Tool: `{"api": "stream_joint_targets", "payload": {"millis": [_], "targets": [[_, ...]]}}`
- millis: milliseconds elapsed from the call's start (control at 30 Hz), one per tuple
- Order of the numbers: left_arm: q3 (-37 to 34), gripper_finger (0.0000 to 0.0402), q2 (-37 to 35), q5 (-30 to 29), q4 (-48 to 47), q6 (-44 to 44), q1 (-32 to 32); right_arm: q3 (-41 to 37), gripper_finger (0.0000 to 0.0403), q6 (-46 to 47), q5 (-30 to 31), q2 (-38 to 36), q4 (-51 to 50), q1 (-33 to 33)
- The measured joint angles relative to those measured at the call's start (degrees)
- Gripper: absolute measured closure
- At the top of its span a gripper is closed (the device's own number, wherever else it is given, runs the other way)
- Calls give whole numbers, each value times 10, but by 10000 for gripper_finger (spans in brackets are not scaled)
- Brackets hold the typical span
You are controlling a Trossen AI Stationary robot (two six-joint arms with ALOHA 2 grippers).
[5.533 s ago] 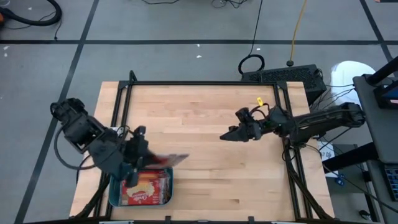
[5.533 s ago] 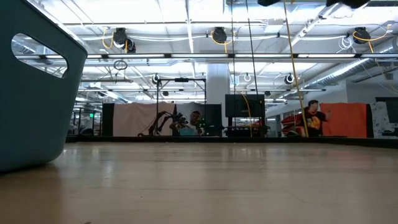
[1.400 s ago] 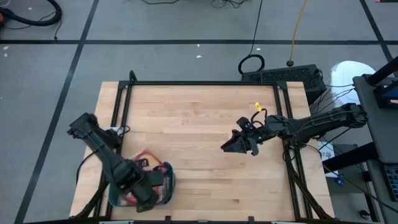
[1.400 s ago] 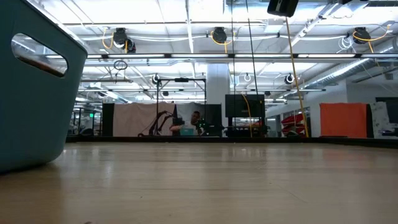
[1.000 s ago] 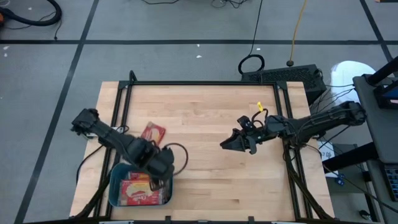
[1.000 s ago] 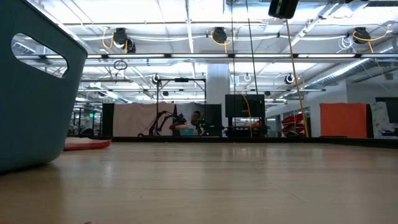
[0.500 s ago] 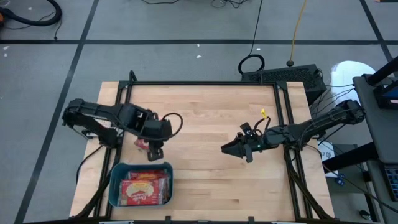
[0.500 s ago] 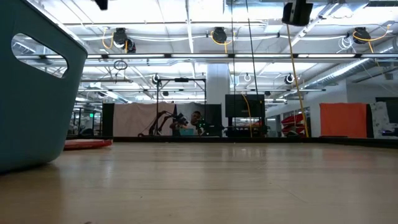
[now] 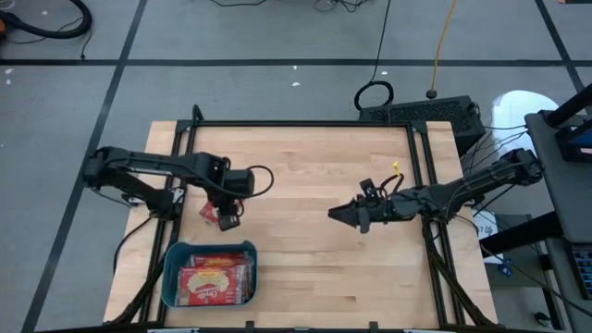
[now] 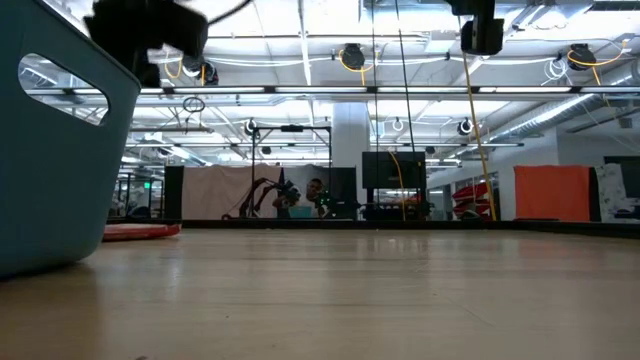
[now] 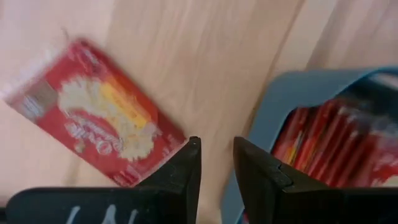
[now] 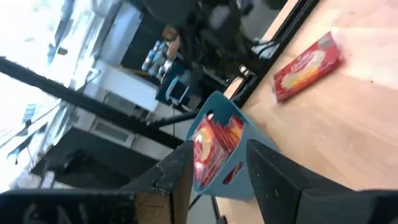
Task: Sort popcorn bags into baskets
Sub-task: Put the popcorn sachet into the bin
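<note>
One red popcorn bag point(image 9: 209, 214) lies flat on the wooden table, between the basket and the far edge; it also shows as the loose bag point(image 11: 93, 115), point(image 10: 140, 232), point(image 12: 308, 65). The teal basket point(image 9: 210, 247) stands at the near left and holds several red bags point(image 9: 215, 280). My left gripper point(image 9: 228, 220) hangs above the table beside the loose bag's right end, fingers narrowly open point(image 11: 216, 155), touching nothing. My right gripper point(image 9: 335, 214) waits open over the table's right half point(image 12: 214, 171).
A black frame rail point(image 9: 296, 124) runs along the table's far edge and down both sides. Bare wood stretches between the two grippers point(image 9: 287, 231). The basket wall point(image 10: 50, 180) fills the low view's left side. People and equipment show in the room behind.
My left gripper has swung from above the basket's far right corner toward the far edge, and now stands beside the loose bag. My right gripper has barely shifted.
</note>
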Motion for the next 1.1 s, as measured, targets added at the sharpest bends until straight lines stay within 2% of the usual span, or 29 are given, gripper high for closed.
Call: {"api": "stream_joint_targets", "payload": {"millis": [167, 300, 533, 667, 867, 967, 1100], "targets": [[-73, 305, 0, 18, 21, -30, 23, 0, 261, 25, 18, 0, -6, -17], [-101, 305, 0, 13, 23, -56, 42, 0, 261, 35, 33, 0, -8, -31], [-104, 294, 0, 8, 23, 47, 58, 0, 261, 35, 44, 0, -8, -54], [-130, 260, 0, -29, 44, -24, 73, 0, 261, 32, 42, 0, -8, -68], [-197, 191, 0, -45, 65, -131, 107, 0, 261, 35, 43, 0, -12, -80], [-245, 158, 1, -15, 95, -143, 144, 0, 261, 36, 44, 0, -12, -84], [-284, 120, 1, -9, 118, -132, 198, 0, 261, 45, 41, 0, -12, -91]]}}
